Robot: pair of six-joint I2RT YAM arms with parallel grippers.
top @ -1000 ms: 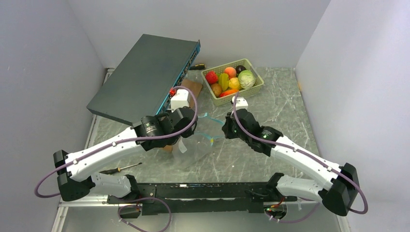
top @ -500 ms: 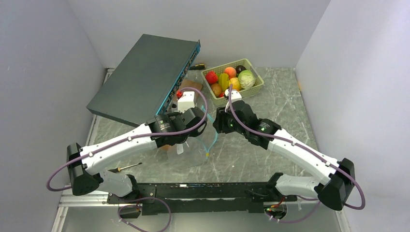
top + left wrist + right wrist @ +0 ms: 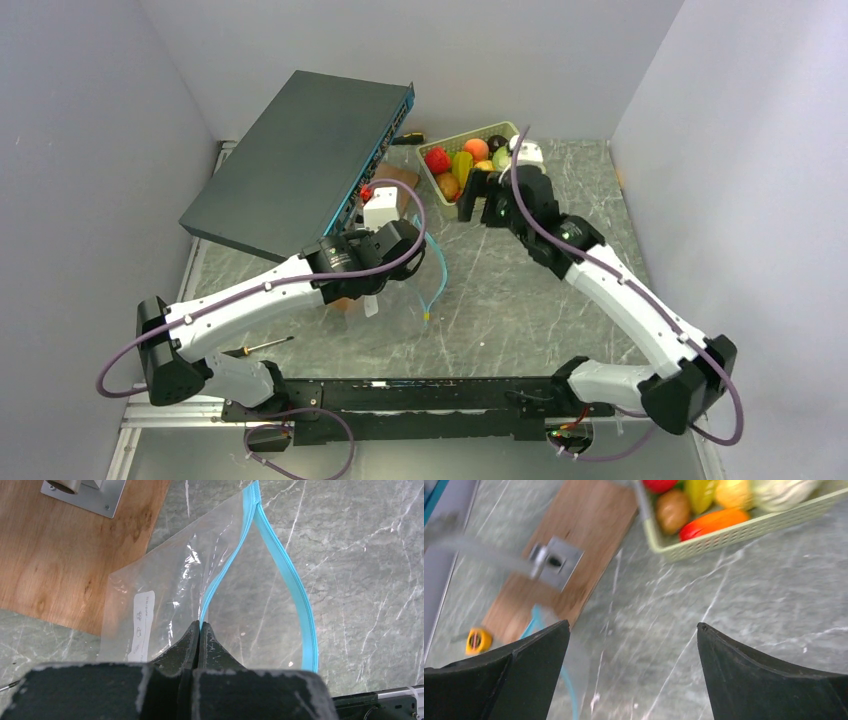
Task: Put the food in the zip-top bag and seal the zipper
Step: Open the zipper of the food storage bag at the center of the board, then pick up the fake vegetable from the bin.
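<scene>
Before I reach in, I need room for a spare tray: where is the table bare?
Bare table lies between the bag and the right arm, and from the basket to the right wall. Crowded at left: dark box, wooden board, bag, left arm.

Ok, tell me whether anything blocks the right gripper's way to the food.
Nothing visible does. The open right gripper hangs over the table just short of the basket; the food lies uncovered inside, behind only the low lattice wall.

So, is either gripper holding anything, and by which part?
The left gripper pinches the zip-top bag by one lip of its teal zipper, the mouth gaping open. The right gripper is open and holds nothing.
</scene>
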